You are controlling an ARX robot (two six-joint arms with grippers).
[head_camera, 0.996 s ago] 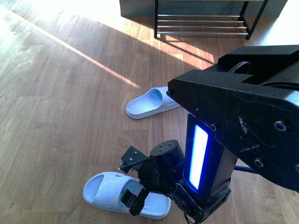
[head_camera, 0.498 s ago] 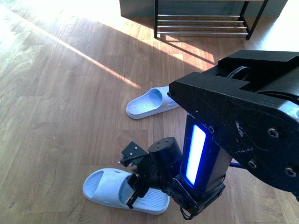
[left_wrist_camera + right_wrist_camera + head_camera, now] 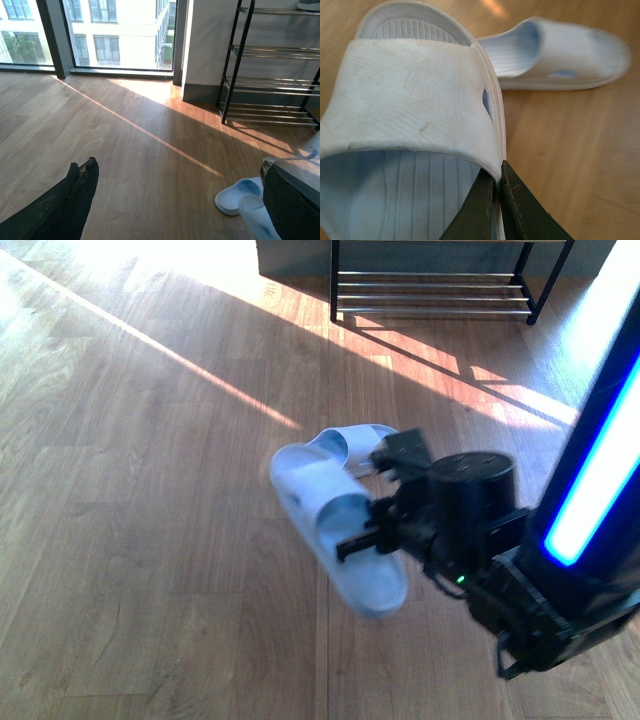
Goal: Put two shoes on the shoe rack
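My right gripper (image 3: 372, 532) is shut on the side edge of a pale blue slide sandal's (image 3: 335, 525) strap and holds it tilted above the wooden floor. The right wrist view shows the two fingers (image 3: 485, 205) pinching the strap wall of this sandal (image 3: 415, 100). A second pale blue sandal (image 3: 352, 443) lies on the floor just behind it, seen too in both wrist views (image 3: 560, 55) (image 3: 236, 195). The shoe rack (image 3: 430, 288) stands at the far end of the floor, black-framed with silver rods (image 3: 275, 50). My left gripper (image 3: 185, 210) is open and holds nothing.
The right arm's black body with a blue light strip (image 3: 595, 490) fills the front view's right side. Tall windows (image 3: 120, 35) and a grey wall (image 3: 210, 45) stand beside the rack. Bright sun stripes cross the wood floor (image 3: 150, 440).
The right gripper has lifted the near sandal off the floor and carried it up and forward toward the other sandal. The arm has swung to the right.
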